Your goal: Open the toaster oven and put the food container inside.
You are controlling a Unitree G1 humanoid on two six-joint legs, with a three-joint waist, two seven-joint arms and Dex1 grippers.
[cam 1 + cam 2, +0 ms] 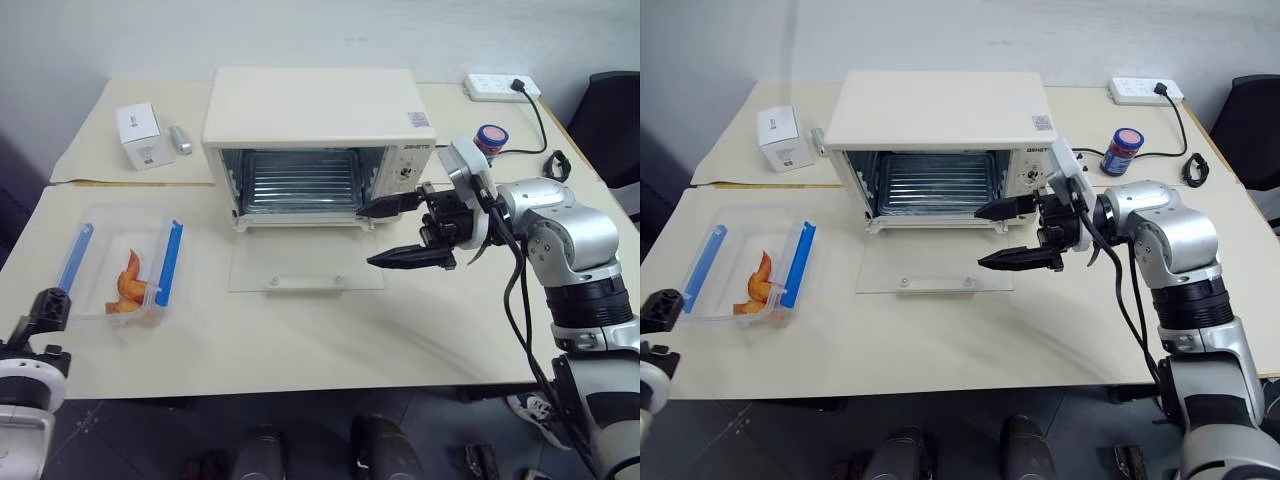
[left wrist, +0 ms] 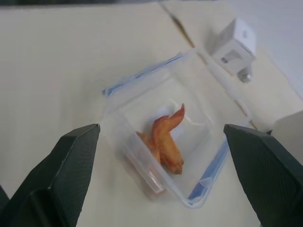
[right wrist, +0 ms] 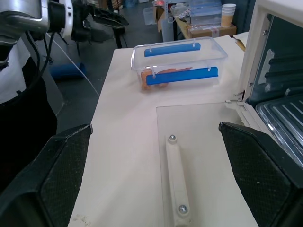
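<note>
One oven [image 1: 310, 120], one container [image 1: 125, 265], one white box [image 1: 140, 135], one power strip [image 1: 502, 87], one jar [image 1: 491, 139]

This is looking like a lab or office workroom set up as a mock kitchen rather than a real home kitchen. A cream-white boxy toaster oven [image 1: 310, 140] is sitting on plain beige tables [image 1: 300, 330] pushed together against a bare wall, with a white power strip [image 1: 500, 87] lying at the far right and a black office chair [image 1: 612, 125] standing beyond it. Stacked clear plastic storage boxes [image 3: 204, 10] and paper cups [image 3: 228, 14] are showing in the right wrist view.
</note>
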